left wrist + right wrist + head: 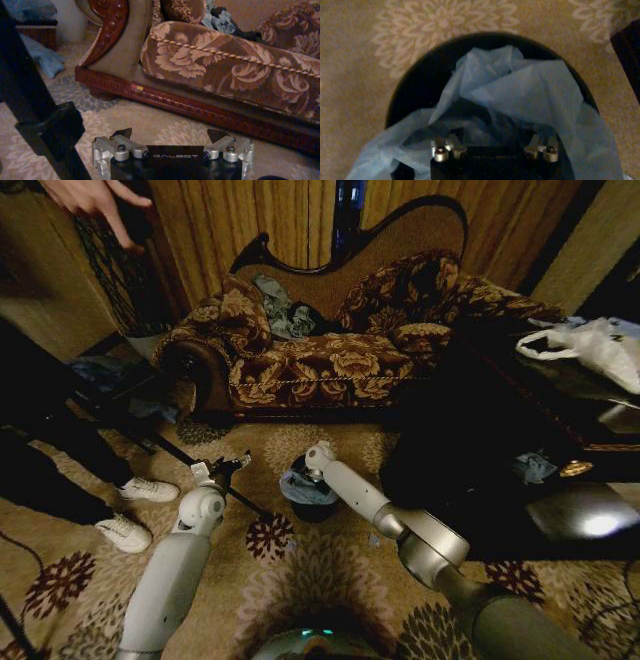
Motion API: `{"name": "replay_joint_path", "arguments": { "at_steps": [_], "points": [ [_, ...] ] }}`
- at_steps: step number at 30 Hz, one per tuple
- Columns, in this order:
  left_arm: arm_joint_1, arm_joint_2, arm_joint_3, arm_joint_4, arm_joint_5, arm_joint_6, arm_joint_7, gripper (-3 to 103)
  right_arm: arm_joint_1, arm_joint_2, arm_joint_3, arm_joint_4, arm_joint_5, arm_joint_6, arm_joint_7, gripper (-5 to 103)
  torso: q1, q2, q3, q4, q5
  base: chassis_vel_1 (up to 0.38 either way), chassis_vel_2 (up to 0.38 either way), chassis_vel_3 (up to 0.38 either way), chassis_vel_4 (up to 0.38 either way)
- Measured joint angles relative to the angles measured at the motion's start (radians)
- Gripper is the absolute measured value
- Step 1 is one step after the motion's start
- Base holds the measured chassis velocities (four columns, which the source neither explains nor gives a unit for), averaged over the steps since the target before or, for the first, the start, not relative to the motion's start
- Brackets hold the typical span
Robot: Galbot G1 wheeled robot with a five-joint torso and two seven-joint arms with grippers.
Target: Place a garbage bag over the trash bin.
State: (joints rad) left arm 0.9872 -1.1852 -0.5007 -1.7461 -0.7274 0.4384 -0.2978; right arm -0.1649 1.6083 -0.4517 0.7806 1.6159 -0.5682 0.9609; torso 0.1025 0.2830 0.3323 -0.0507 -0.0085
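Observation:
The small black trash bin (318,508) stands on the carpet in front of the sofa. The pale blue-grey garbage bag (303,487) lies crumpled in its mouth, draped over the near part of the rim. In the right wrist view the bin (417,80) has its far rim bare, and the bag (520,93) bunches inside and spills over the near side. My right gripper (303,471) hangs just above the bin's opening, and the right gripper (492,140) is open, with film around its fingers. My left gripper (228,467) hovers left of the bin, and the left gripper (170,135) is open and holds nothing.
A floral sofa (330,360) stands behind the bin. A dark low table (500,450) at the right carries a white plastic bag (590,345). A black stand leg (45,123) crosses the carpet near my left gripper. A person's white shoes (135,510) are at the left.

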Motion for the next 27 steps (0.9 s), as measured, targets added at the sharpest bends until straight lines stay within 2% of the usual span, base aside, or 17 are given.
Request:
{"name": "replay_joint_path", "arguments": {
  "at_steps": [3, 4, 6, 12, 27],
  "points": [
    [0.005, 0.005, -0.007, -0.005, -0.002, -0.002, 0.0, 100, -0.022, 0.0, -0.003, -0.013, -0.031, 0.001, -0.013, 89, 0.0, 0.0, 0.0, 0.0, 0.0, 0.0, 0.0, 0.0, 0.0],
    [0.005, 0.005, -0.007, -0.005, -0.002, -0.002, 0.0, 100, -0.022, 0.0, -0.003, -0.013, -0.031, 0.001, -0.013, 89, 0.0, 0.0, 0.0, 0.0, 0.0, 0.0, 0.0, 0.0, 0.0],
    [0.01, 0.008, -0.011, -0.007, -0.003, -0.01, 0.0, 100, -0.035, 0.0, 0.011, -0.036, -0.06, 0.004, -0.029, 97, 0.0, 0.0, 0.0, -0.0002, -0.0001, 0.0, 0.0, 0.0, 0.0],
    [0.014, 0.009, -0.014, -0.005, -0.003, -0.028, -0.001, 100, -0.057, 0.0, 0.013, -0.053, -0.075, 0.006, -0.043, 100, 0.0, 0.0, 0.0, 0.0, -0.0001, 0.0, 0.0, 0.0, 0.0],
    [-0.014, 0.021, -0.008, 0.036, -0.024, -0.057, 0.003, 100, -0.051, 0.0, -0.058, 0.029, 0.034, 0.009, 0.086, 100, 0.0, 0.0, 0.0, -0.0002, 0.0002, 0.0, 0.0, 0.0, 0.0]
  ]
}}
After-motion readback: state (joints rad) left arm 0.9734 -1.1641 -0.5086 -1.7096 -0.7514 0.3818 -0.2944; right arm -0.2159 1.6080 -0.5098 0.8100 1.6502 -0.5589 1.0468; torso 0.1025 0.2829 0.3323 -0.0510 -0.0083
